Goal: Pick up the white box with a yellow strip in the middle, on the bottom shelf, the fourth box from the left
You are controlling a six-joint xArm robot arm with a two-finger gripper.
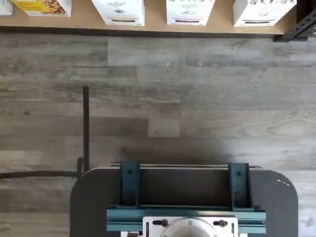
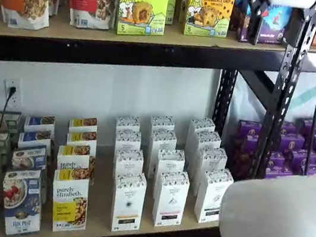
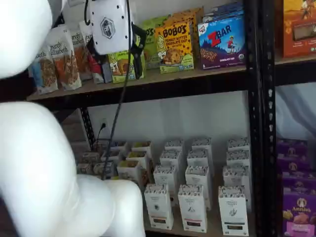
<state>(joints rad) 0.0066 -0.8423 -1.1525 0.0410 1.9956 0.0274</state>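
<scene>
Since the tall black metal rack with pale wooden shelf boards (image 2: 157,49) fills both shelf views, everything else is read against it. The robot's bulky white arm (image 3: 29,163) crosses the near foreground, and the wrist view looks down on a grey wood-plank floor (image 1: 197,98), with the dark mount with teal brackets (image 1: 182,197) in shot and the bottom shelf's edge beyond.

On the bottom shelf, files of upright cartons run from near to far. The white box with a yellow strip across its middle (image 2: 70,204) stands at the near edge, heading its file. A blue cereal box (image 2: 21,202) is just beside it on the left, and a plain white carton with a dark label (image 2: 128,201) is near it on the right. Its long axis is vertical and its printed face is turned to the front.

The white-bodied gripper with black fingers (image 3: 114,49) hangs up at the level of the upper shelf, holding nothing. Its fingers stand fully open.

As I judge it, the reach has not begun. The box lies well below the gripper and off to its left, farther in towards the rack. The coming move is therefore a long descent with a leftward shift, then a squared approach to the box's front.
</scene>
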